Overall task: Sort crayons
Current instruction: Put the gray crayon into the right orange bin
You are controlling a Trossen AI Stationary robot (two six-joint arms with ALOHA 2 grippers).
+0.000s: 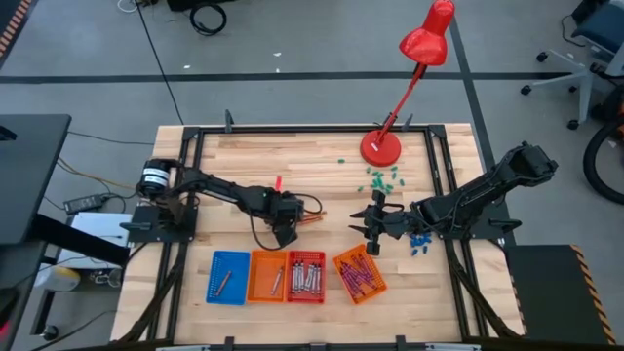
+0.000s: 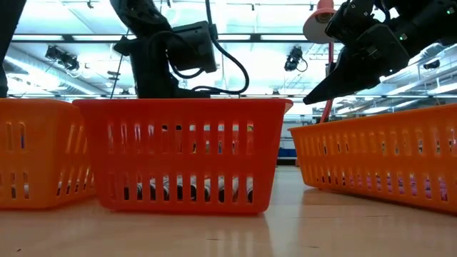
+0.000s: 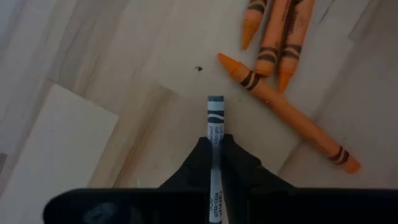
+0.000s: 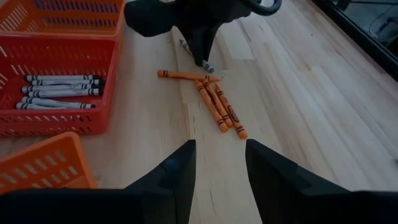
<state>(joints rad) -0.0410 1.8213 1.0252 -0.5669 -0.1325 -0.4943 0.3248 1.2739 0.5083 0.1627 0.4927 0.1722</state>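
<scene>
My left gripper (image 1: 286, 236) points down at the table, behind the baskets, shut on a grey crayon (image 3: 215, 118). Several orange crayons (image 4: 216, 102) lie loose on the wood just to its right. My right gripper (image 4: 217, 163) hangs open above the table to the right of them, with nothing between its fingers. Grey crayons (image 4: 57, 90) lie in the red basket (image 1: 305, 276). In the low view the red basket (image 2: 186, 153) hides my left gripper's fingers. My left gripper pinches the grey crayon's paper-wrapped middle (image 3: 215, 142) between its two fingers, which press on its two long sides. The fingers come from above, pointing down. The crayon's flat end (image 3: 215, 99) sticks out past them. It seems to lie on the wood; I cannot tell if it is lifted.
A blue basket (image 1: 227, 276), an orange basket (image 1: 266, 276) and a slanted orange basket (image 1: 359, 275) stand with the red one along the near edge. A red desk lamp (image 1: 382, 146) stands at the far side. Green bits (image 1: 380, 178) and blue bits (image 1: 419, 244) are scattered near my right arm.
</scene>
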